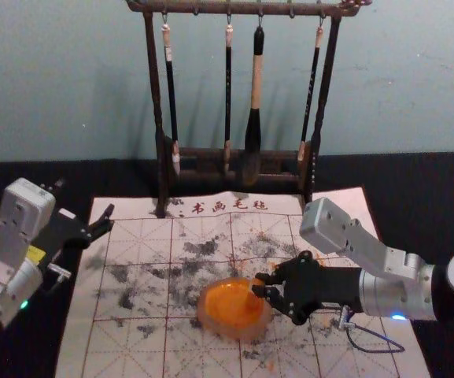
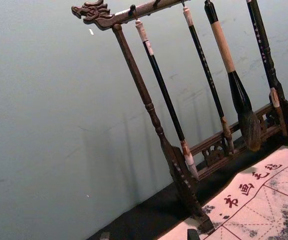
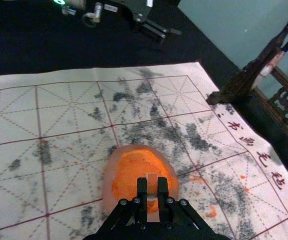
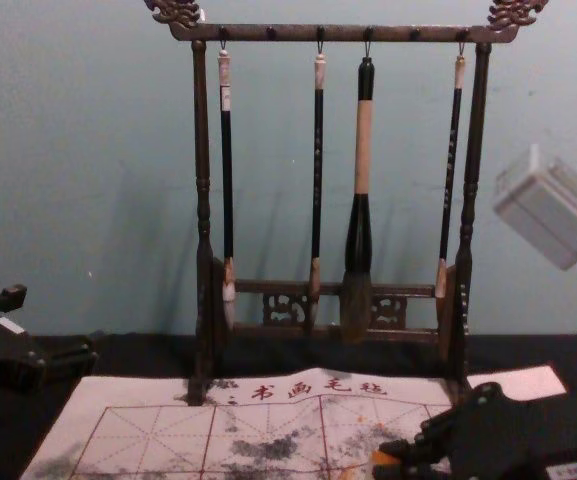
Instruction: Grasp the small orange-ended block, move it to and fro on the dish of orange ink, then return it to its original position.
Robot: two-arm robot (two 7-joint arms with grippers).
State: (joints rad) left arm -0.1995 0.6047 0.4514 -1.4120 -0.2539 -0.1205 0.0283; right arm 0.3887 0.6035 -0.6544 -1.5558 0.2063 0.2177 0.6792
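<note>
The right gripper [image 1: 260, 287] clenches the block [image 3: 152, 185]; beneath its tips sits the dish [image 3: 109, 182] holding orange ink [image 3: 133, 174]. Well to its left, the left gripper [image 1: 84, 203] is spread.

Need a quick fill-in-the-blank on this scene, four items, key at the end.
1. The gripper pinching the small block belongs to the robot's ____ arm.
2. The dish on the calligraphy mat holds ____ ink.
3. The brushes hanging from the rack number ____.
4. The left gripper is not shut but ____.

Missing words: right; orange; four; open.
</note>
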